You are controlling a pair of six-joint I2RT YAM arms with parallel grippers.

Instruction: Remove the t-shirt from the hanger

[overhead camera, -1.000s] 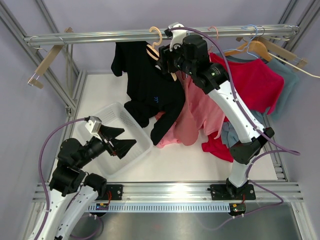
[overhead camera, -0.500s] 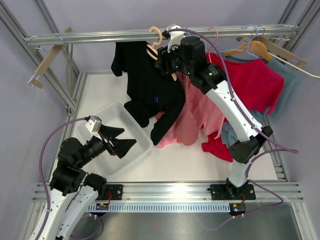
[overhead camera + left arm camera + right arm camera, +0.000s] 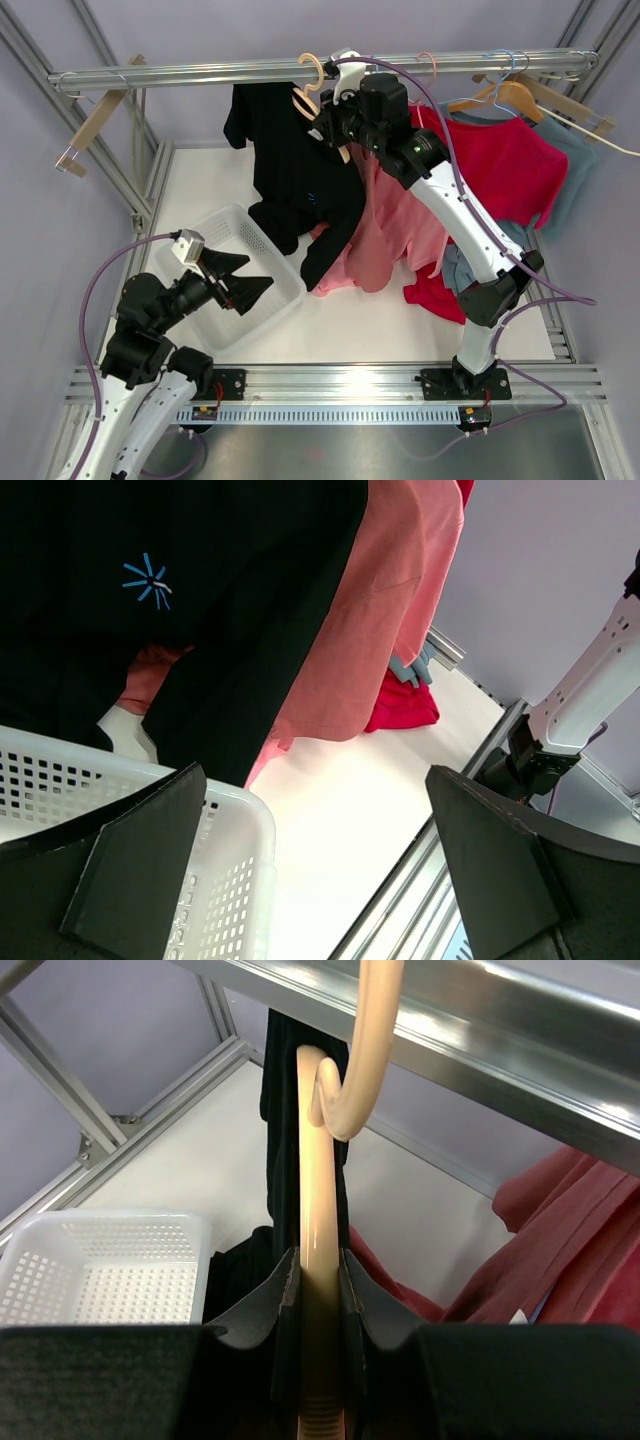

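A black t-shirt [image 3: 295, 170] hangs from a cream hanger [image 3: 309, 97] whose hook rests on the metal rail [image 3: 200, 72]. My right gripper [image 3: 337, 122] is shut on the hanger's shaft just below the hook. In the right wrist view the gripper [image 3: 320, 1272] has its fingers pressed on both sides of the hanger [image 3: 319, 1190], and the black shirt [image 3: 281, 1080] hangs behind it. My left gripper [image 3: 240, 281] is open and empty over the white basket [image 3: 232, 211]. The left wrist view shows the gripper [image 3: 320, 850] below the black shirt [image 3: 150, 600].
A pink shirt [image 3: 390, 230] hangs right of the black one, with red [image 3: 505, 165] and grey-blue garments further right on other hangers. The basket also shows in the left wrist view [image 3: 230, 820] and the right wrist view [image 3: 100, 1260]. Frame posts stand at the left.
My right gripper has shifted slightly left with the hanger, and the black shirt has swayed a little. The left arm has not moved.
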